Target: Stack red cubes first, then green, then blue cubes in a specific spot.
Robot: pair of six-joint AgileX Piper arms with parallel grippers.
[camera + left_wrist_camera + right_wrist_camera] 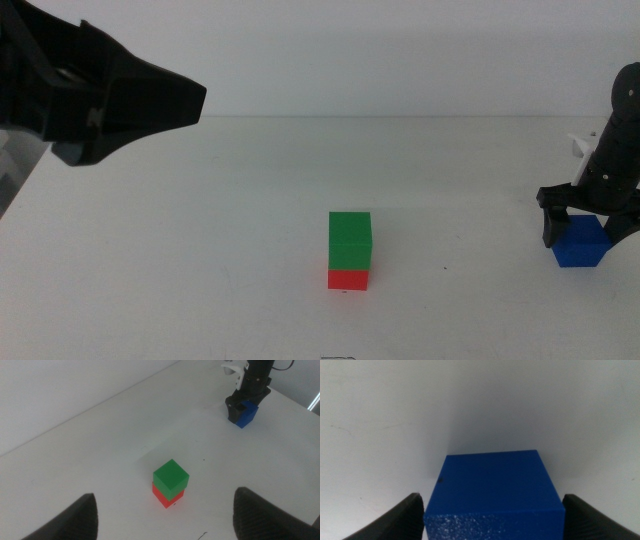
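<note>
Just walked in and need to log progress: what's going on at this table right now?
Two of three cubes are stacked: the green cube sits on the red cube mid-table. The right gripper is down over the blue cube at the table's right side, jaws open on either side of it, the cube resting on the white table. The left gripper hangs open above the left side, holding nothing.

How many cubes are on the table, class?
3. The green cube sits on the red cube mid-table; the blue cube sits apart, between the right end effector's open jaws.
</note>
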